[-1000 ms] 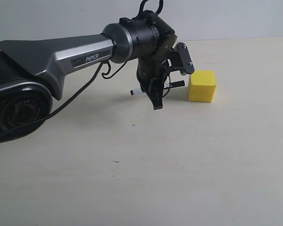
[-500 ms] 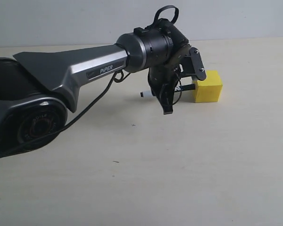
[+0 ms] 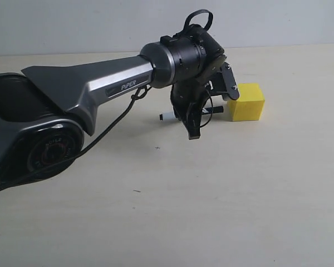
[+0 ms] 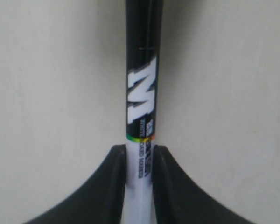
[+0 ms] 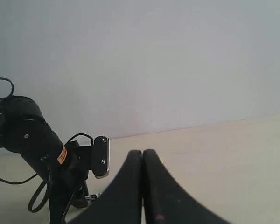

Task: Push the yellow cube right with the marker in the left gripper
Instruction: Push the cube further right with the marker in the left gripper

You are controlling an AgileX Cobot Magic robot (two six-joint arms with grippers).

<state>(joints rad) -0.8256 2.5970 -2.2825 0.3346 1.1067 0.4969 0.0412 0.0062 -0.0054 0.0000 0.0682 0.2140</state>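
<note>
The yellow cube point(image 3: 247, 102) sits on the table right of the left gripper point(image 3: 192, 114). That gripper points down and is shut on the marker point(image 3: 167, 116), which lies level and crosswise in the jaws. The marker's black cap tip ends just left of the cube's left face; I cannot tell whether they touch. In the left wrist view the gripper point(image 4: 139, 156) clamps the white barrel of the marker point(image 4: 141, 93), with the black cap sticking out past the fingers point(image 4: 115, 168). The right gripper point(image 5: 143, 155) is shut on nothing and hides all but a sliver of the cube point(image 5: 162, 161).
The dark grey PiPER arm point(image 3: 94, 83) reaches in from the left, with a black cable hanging under it. The beige table point(image 3: 222, 200) runs back to a pale wall. The right wrist view shows the left arm's wrist point(image 5: 28, 135) and camera plate point(image 5: 101, 156).
The left gripper carried the marker to the right and the cube slid a little right with it. In the last half second the gripper eased back slightly left and lower.
</note>
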